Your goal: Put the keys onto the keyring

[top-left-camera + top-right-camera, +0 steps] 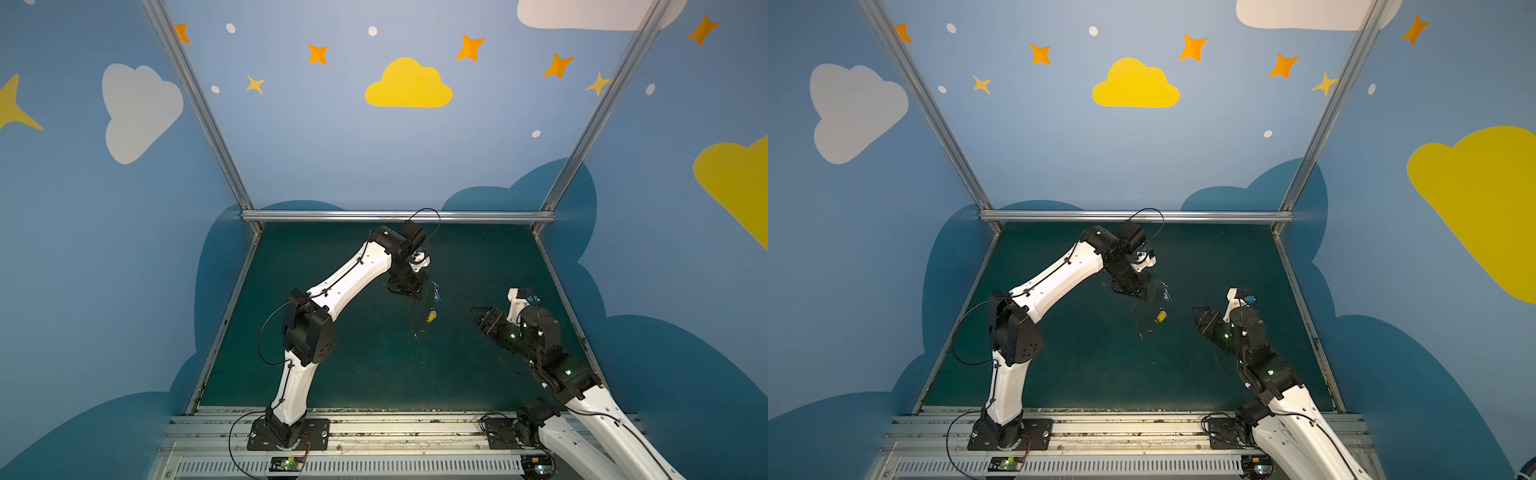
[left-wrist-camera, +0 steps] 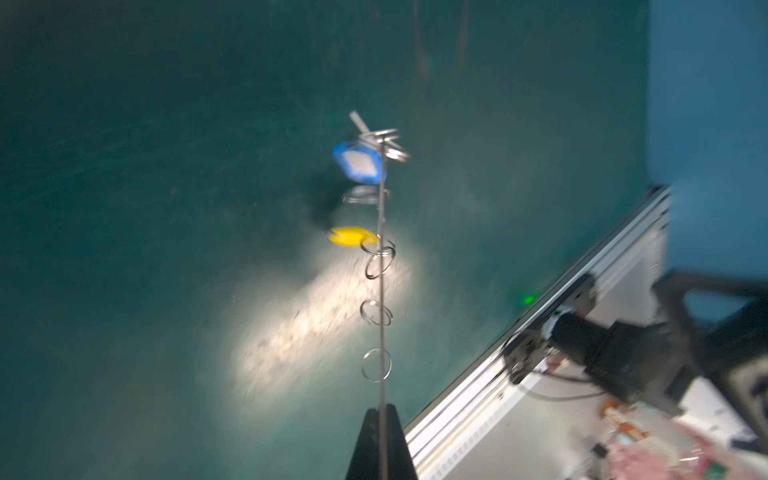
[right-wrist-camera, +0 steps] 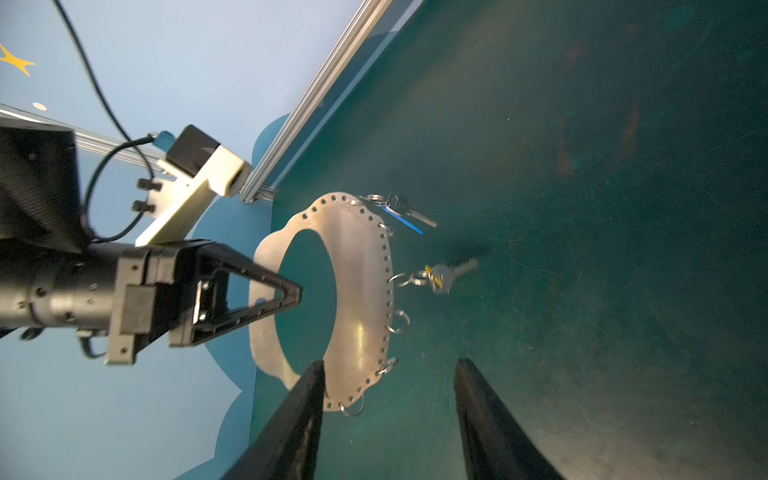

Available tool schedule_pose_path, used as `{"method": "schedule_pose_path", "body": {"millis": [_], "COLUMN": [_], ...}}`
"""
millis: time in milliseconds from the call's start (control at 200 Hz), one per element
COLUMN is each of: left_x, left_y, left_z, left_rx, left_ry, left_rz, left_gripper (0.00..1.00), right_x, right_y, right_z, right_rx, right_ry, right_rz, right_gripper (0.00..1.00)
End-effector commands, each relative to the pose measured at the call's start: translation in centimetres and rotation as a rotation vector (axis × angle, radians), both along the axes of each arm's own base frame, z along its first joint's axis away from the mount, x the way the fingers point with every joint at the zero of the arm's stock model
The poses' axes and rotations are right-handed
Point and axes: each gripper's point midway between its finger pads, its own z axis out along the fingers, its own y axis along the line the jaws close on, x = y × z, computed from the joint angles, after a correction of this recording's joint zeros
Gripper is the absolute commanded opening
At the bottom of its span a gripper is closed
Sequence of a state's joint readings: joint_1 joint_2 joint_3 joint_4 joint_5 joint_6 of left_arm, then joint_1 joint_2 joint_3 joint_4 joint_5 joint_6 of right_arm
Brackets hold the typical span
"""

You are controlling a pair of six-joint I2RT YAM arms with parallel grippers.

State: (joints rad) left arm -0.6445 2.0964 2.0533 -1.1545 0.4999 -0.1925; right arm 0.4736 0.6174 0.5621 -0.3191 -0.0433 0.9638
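Observation:
My left gripper [image 2: 382, 409] is shut on the keyring [image 3: 361, 291], a flat grey plate with an oval hole, and holds it upright above the green mat. In the left wrist view the plate shows edge-on as a thin line. Both keys hang from split rings on its outer edge: the blue-tagged one [image 3: 409, 216] [image 2: 359, 164] and the yellow-tagged one [image 3: 446, 274] [image 2: 351, 236]. Both top views show the tags [image 1: 432, 316] [image 1: 1167, 296] just right of the left gripper [image 1: 415, 291]. My right gripper [image 3: 390, 365] [image 1: 478, 313] is open and empty, a short way right of the plate.
Several empty split rings [image 2: 376, 365] hang along the plate's edge. Aluminium rails bound the mat at the back [image 1: 397, 216] and at the front [image 2: 540, 332]. Blue painted walls stand on three sides. Both arm bases are bolted to the front rail.

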Motion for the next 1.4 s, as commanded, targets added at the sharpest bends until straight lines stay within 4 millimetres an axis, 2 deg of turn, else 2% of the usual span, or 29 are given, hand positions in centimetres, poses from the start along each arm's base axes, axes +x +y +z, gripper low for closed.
{"method": "schedule_pose_path", "body": {"millis": [0,80,190,411,551,596,641,716,756,856,976,1016,1036,1051,1061,1066,1212,1277,1332,1397], "left_x": [2.7,3.7,3.7,2.2,0.7,0.2,-0.2,-0.8,-1.1,-1.5,-1.9,-1.8,-1.6,-1.6,-1.5,-1.5,0.8,2.3,3.3,4.6], "left_y": [-0.5,0.8,3.3,9.2,11.8,12.5,13.3,14.9,15.9,18.8,21.6,22.7,23.1,23.5,23.7,23.9,28.8,30.6,31.8,32.8], "left_z": [-1.0,-3.5,-6.3,-8.3,-10.3,-11.2,-11.9,-12.7,-12.9,-12.0,-9.7,-8.8,-8.3,-7.9,-7.6,-7.5,-3.5,-1.9,-1.2,-1.4], "left_rx": [-0.161,-0.191,-0.179,-0.158,-0.126,-0.105,-0.08,-0.036,-0.004,0.086,0.152,0.183,0.197,0.206,0.214,0.217,0.367,0.446,0.52,0.588], "left_ry": [0.065,0.116,0.158,0.165,0.195,0.208,0.216,0.21,0.193,0.101,-0.026,-0.076,-0.106,-0.127,-0.142,-0.149,-0.402,-0.538,-0.632,-0.719], "left_rz": [0.1,0.163,0.235,0.381,0.445,0.458,0.481,0.524,0.553,0.641,0.72,0.748,0.759,0.767,0.775,0.778,0.934,0.943,0.914,0.856], "left_gripper": [0.04,0.04,0.04,0.04,0.06,0.09,0.18,0.19,0.23,0.49,0.6,0.68,0.81,0.95,0.99,1.0,1.0,1.0,1.0,1.0], "right_x": [0.1,0.3,0.5,1.1,1.6,1.7,1.8,1.9,2.0,2.1,2.6,2.9,3.1,3.3,3.3,3.6,6.7,8.5,10.1,11.5], "right_y": [-0.6,-0.5,-0.4,0.4,1.2,1.3,1.4,1.4,1.5,1.4,1.1,0.9,0.6,0.5,0.2,0.2,-1.4,-3.2,-5.0,-6.9], "right_z": [-0.3,-0.1,0.1,-0.3,-0.6,-0.6,-0.7,-0.7,-0.7,-1.1,-2.2,-2.6,-2.9,-3.2,-3.6,-3.3,-4.4,-4.8,-5.4,-5.5], "right_rx": [0.0,0.007,0.012,0.023,0.032,0.03,0.024,0.01,-0.001,-0.046,-0.158,-0.213,-0.247,-0.273,-0.295,-0.3,-0.589,-0.755,-0.905,-1.034], "right_ry": [0.01,0.006,0.002,0.009,0.021,0.021,0.022,0.018,0.015,0.02,0.038,0.049,0.057,0.065,0.078,0.071,0.108,0.101,0.075,0.037], "right_rz": [-0.037,-0.04,-0.041,-0.019,0.006,0.015,0.018,0.023,0.028,0.039,0.065,0.073,0.072,0.071,0.068,0.065,0.072,0.028,-0.035,-0.11], "right_gripper": [0.53,0.53,0.52,0.52,0.52,0.52,0.53,0.53,0.54,0.57,0.64,0.68,0.79,0.81,0.82,0.82,0.84,0.83,0.84,0.84]}}
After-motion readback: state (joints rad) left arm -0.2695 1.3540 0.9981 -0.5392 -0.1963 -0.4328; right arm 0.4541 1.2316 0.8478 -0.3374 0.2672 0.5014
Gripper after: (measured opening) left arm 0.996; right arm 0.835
